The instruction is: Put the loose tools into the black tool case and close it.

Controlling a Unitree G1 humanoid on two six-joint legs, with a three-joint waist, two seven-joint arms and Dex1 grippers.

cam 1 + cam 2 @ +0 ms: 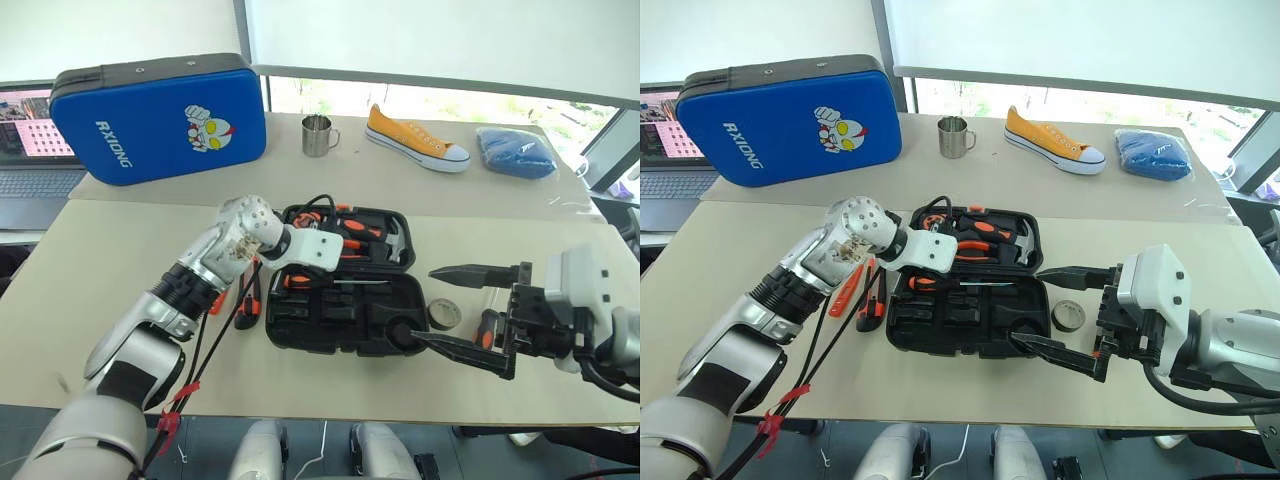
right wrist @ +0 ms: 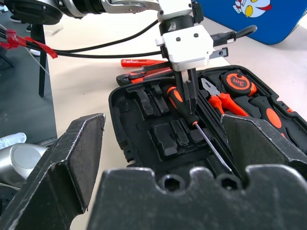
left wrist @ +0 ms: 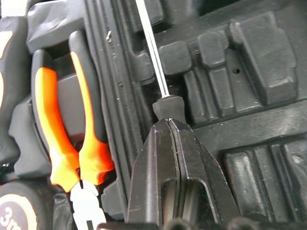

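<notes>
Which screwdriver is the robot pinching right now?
The screwdriver lying inside the black tool case: the left end effector is shut on its handle. The other screwdriver lies on the table outside the case, by the tape roll.

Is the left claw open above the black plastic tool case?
No, the left claw is shut on the black-and-orange screwdriver over the black plastic tool case.

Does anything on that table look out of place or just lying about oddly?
Yes: a single yellow shoe lies on the far table beside a metal mug, odd company for tools. Nearer, a slim orange tool and a utility knife lie loose left of the open black tool case, not in its recesses.
</notes>
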